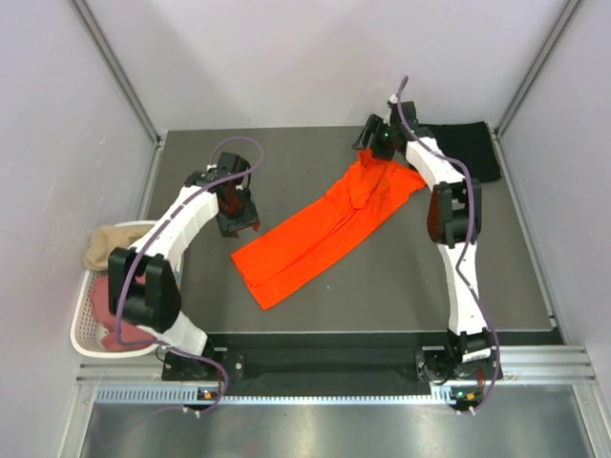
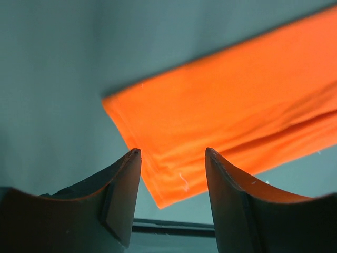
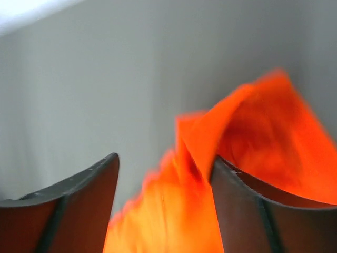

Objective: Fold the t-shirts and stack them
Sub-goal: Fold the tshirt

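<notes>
A bright orange t-shirt (image 1: 315,239) lies as a long folded strip, running diagonally across the dark table. Its far end (image 1: 368,181) is bunched up under my right gripper (image 1: 372,155). In the right wrist view the orange cloth (image 3: 253,137) is blurred; it hangs loose between the open jaws (image 3: 164,161) and leans on the right finger. My left gripper (image 1: 239,226) hovers just left of the strip's near end. Its jaws (image 2: 172,153) are open and empty above the shirt's corner (image 2: 174,184). A black t-shirt (image 1: 473,143) lies at the back right.
A white slotted basket (image 1: 81,334) stands off the table's left edge. A tan shirt (image 1: 113,243) is draped over its far rim, and a dark red one (image 1: 105,310) lies inside. Walls close in the table on three sides.
</notes>
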Controlling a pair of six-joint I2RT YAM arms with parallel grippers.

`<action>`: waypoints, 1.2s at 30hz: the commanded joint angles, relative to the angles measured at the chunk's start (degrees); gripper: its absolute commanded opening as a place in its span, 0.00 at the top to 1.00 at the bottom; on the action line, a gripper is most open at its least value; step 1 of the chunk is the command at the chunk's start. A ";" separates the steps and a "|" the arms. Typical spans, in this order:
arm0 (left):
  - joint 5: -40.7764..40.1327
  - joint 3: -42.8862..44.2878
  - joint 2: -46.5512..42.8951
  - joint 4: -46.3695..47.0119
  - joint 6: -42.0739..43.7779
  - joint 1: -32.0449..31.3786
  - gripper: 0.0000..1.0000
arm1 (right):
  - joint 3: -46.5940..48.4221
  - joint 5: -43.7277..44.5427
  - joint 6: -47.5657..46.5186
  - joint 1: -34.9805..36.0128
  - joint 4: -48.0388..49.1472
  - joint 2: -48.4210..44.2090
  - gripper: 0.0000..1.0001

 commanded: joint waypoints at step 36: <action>2.76 -8.24 13.27 8.45 8.86 11.51 0.55 | -82.66 3.35 45.19 47.94 46.20 -43.60 0.38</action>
